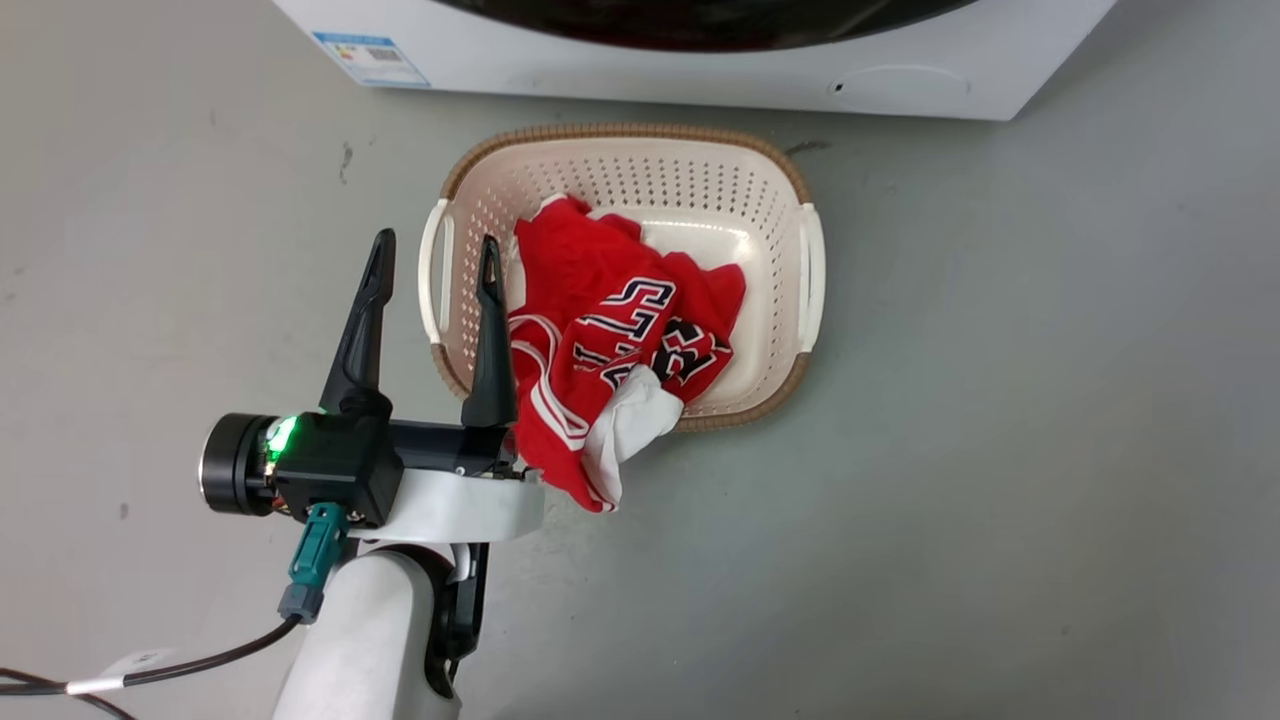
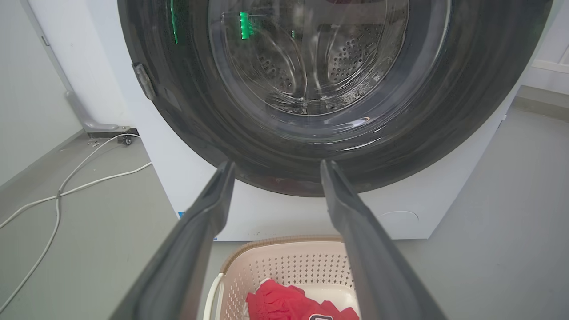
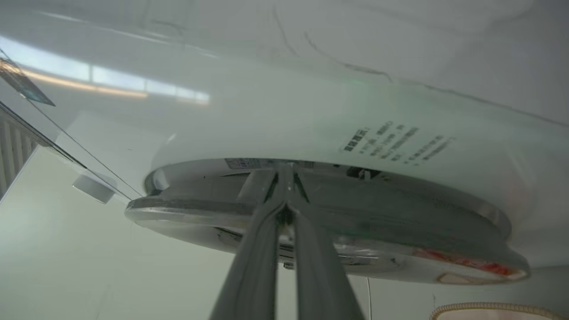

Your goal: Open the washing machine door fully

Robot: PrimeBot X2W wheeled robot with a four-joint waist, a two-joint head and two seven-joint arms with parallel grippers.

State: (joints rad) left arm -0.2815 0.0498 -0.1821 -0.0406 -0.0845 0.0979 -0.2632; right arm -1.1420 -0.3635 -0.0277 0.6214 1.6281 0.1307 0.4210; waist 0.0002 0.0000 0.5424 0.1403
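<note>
The washing machine (image 2: pixel 284 213) is a white front-loader and its round black washing machine door (image 2: pixel 186 111), with a clear glass bowl, lies close against its front. My left gripper (image 2: pixel 276 164) is open and empty, pointing at the door's lower rim from a short way off, above the basket. From the head, the left gripper (image 1: pixel 435 245) hangs over the basket's left edge, with the washing machine door (image 1: pixel 700 20) at the top. My right gripper (image 3: pixel 284 208) is shut, its tips meeting against the edge of the washing machine door (image 3: pixel 400 222), seen side-on under the washing machine (image 3: pixel 311 111).
A cream perforated basket (image 1: pixel 780 190) holding a red jersey (image 1: pixel 610 330) stands on the grey floor right before the machine. White cables (image 2: pixel 66 186) trail over the floor at the machine's side. A blue sticker (image 1: pixel 370 58) and a round flap (image 1: pixel 900 80) sit low on its front.
</note>
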